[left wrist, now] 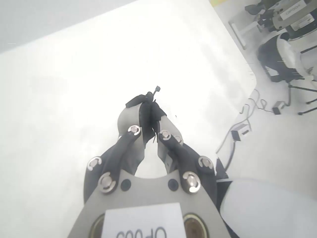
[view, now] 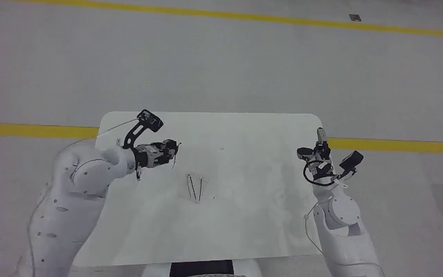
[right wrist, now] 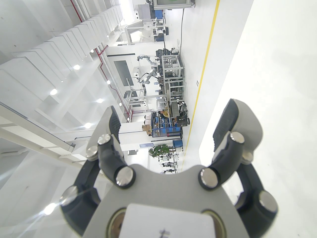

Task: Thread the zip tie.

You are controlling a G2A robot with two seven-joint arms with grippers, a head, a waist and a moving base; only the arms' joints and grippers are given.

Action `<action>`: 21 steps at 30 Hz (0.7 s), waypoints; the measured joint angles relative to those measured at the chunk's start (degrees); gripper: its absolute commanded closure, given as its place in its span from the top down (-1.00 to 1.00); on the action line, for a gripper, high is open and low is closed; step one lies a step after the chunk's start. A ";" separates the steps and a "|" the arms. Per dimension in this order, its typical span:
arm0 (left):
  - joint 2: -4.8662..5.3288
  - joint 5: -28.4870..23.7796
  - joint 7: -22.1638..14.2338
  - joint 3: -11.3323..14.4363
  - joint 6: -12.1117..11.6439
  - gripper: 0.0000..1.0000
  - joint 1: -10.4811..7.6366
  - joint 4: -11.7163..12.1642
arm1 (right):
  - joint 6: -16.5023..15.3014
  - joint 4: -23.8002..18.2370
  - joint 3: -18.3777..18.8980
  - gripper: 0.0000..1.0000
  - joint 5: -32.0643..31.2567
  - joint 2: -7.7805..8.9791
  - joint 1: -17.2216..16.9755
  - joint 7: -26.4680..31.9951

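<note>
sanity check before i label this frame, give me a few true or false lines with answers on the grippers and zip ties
1. The left gripper is shut on a black zip tie. True.
2. The right gripper also holds a tie. False: it is open and empty.
3. Thin loose ties lie on the table between the two arms. True.
4. The two grippers touch each other. False: they are far apart, at opposite sides of the table.
</note>
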 measured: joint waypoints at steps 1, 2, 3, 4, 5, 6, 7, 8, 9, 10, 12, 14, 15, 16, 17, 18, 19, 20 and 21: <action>0.15 0.18 0.57 0.36 0.00 -1.00 0.08 -0.16 | 0.00 0.00 0.00 1.00 0.00 0.00 0.00 0.00; 0.20 0.16 0.76 0.51 0.00 -1.00 0.09 -0.17 | 0.00 0.00 0.00 1.00 0.00 0.00 0.00 0.00; 0.20 0.10 0.75 0.51 0.00 -1.00 0.09 -0.14 | 0.00 0.00 0.00 1.00 0.00 0.00 0.00 0.00; 0.19 0.06 0.70 0.48 0.00 -1.00 0.08 -0.12 | 0.00 0.00 0.00 1.00 0.00 0.00 0.00 0.00; 0.18 0.04 0.65 0.46 0.00 -1.00 0.07 -0.10 | 0.00 0.00 0.00 1.00 0.00 0.00 0.00 0.00; 0.17 0.04 0.64 0.45 0.00 -1.00 0.07 -0.10 | 0.00 0.00 0.00 1.00 0.00 0.00 0.00 0.00; 0.17 0.04 0.64 0.45 0.00 -1.00 0.07 -0.10 | 0.00 0.00 0.00 1.00 0.00 0.00 0.00 0.00; 0.17 0.04 0.64 0.45 0.00 -1.00 0.07 -0.10 | 0.00 0.00 0.00 1.00 0.00 0.00 0.00 0.00; 0.17 0.04 0.64 0.45 0.00 -1.00 0.07 -0.10 | 0.00 0.00 0.00 1.00 0.00 0.00 0.00 0.00; 0.17 0.04 0.64 0.45 0.00 -1.00 0.07 -0.10 | 0.00 0.00 0.00 1.00 0.00 0.00 0.00 0.00; 0.17 0.04 0.64 0.45 0.00 -1.00 0.07 -0.10 | 0.00 0.00 0.00 1.00 0.00 0.00 0.00 0.00; 0.17 0.04 0.64 0.45 0.00 -1.00 0.07 -0.10 | 0.00 0.00 0.00 1.00 0.00 0.00 0.00 0.00; 0.17 0.04 0.64 0.45 0.00 -1.00 0.07 -0.10 | 0.00 0.00 0.00 1.00 0.00 0.00 0.00 0.00; 0.17 0.04 0.64 0.45 0.00 -1.00 0.07 -0.10 | 0.00 0.00 0.00 1.00 0.00 0.00 0.00 0.00; 0.17 0.04 0.64 0.45 0.00 -1.00 0.07 -0.10 | 0.00 0.00 0.00 1.00 0.00 0.00 0.00 0.00; 0.17 0.04 0.64 0.45 0.00 -1.00 0.07 -0.10 | 0.00 0.00 0.00 1.00 0.00 0.00 0.00 0.00; 0.17 0.04 0.64 0.45 0.00 -1.00 0.07 -0.10 | 0.00 0.00 0.00 1.00 0.00 0.00 0.00 0.00; 0.17 0.04 0.64 0.45 0.00 -1.00 0.07 -0.10 | 0.00 0.00 0.00 1.00 0.00 0.00 0.00 0.00; 0.17 0.04 0.64 0.45 0.00 -1.00 0.07 -0.10 | 0.00 0.00 0.00 1.00 0.00 0.00 0.00 0.00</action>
